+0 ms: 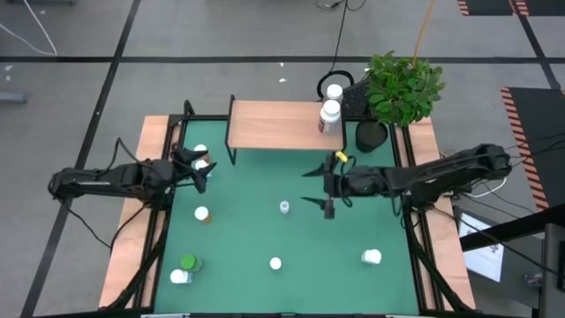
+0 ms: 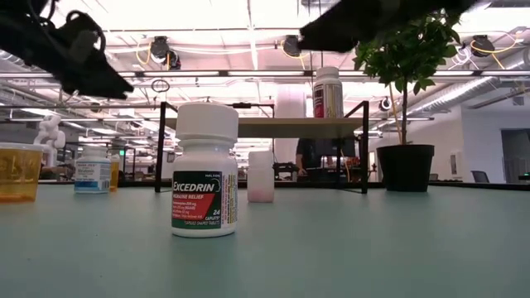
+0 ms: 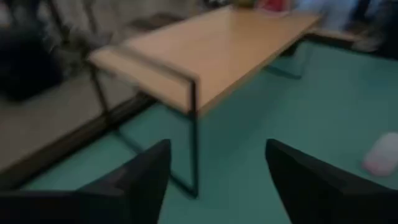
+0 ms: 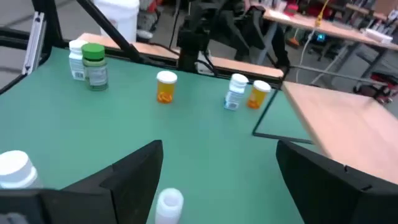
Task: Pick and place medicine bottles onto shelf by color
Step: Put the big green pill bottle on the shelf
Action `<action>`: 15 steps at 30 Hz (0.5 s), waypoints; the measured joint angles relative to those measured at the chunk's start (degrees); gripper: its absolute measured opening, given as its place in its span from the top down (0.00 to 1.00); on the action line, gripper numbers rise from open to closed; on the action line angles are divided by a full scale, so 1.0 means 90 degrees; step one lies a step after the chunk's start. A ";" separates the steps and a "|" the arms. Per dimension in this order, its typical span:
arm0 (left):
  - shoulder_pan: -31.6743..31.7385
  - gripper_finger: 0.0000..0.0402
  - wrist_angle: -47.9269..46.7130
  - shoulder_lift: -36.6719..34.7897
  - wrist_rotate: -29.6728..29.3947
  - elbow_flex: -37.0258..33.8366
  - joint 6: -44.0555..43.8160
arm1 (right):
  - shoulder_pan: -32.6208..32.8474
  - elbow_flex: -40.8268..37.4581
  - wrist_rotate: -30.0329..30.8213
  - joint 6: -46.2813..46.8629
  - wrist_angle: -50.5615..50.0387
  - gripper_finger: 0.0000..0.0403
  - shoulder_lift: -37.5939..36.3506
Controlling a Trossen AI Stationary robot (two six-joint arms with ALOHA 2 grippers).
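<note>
The desk [image 1: 265,230] wears a teal-green mat edged with light-wood strips. On it the shelf [image 1: 274,124] is pale wood on thin black legs. At the shelf's right end stands a white-capped bottle with a red label [image 1: 329,117]. Just right of the shelf, a black pot [image 1: 372,135] holds a green leafy plant [image 1: 403,87]. In front of the shelf, an Excedrin bottle [image 2: 205,170] is white with a green-and-red label; a pale pink bottle [image 2: 261,176] has a white cap. Near the shelf's left end are orange bottles [image 4: 165,86] with white caps. Both end effectors [image 1: 328,183] are black.
</note>
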 joint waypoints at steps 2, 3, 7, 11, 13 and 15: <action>0.0160 0.27 -0.0158 0.0150 -0.0163 0.0022 -0.0341 | -0.0005 -0.0308 0.0002 0.0086 0.0685 0.23 0.0233; 0.0260 0.25 -0.0248 0.0228 -0.0215 0.0022 -0.0419 | -0.0007 -0.0413 0.0002 0.0152 0.0927 0.23 0.0341; 0.0740 0.21 -0.0385 0.0617 -0.0191 0.0022 -0.0429 | -0.0038 -0.0640 0.0002 0.0288 0.1562 0.23 0.0762; 0.1022 0.23 -0.0134 0.1009 0.0322 0.0022 0.0050 | -0.0038 -0.0656 -0.0013 0.0287 0.2026 0.23 0.1126; 0.1057 0.25 0.0002 0.1177 0.0695 0.0022 0.0221 | -0.0038 -0.0656 -0.0027 0.0291 0.2269 0.23 0.1267; 0.1033 0.27 0.0123 0.1327 0.1037 0.0022 0.0239 | -0.0038 -0.0656 -0.0230 0.0296 0.2442 0.23 0.1394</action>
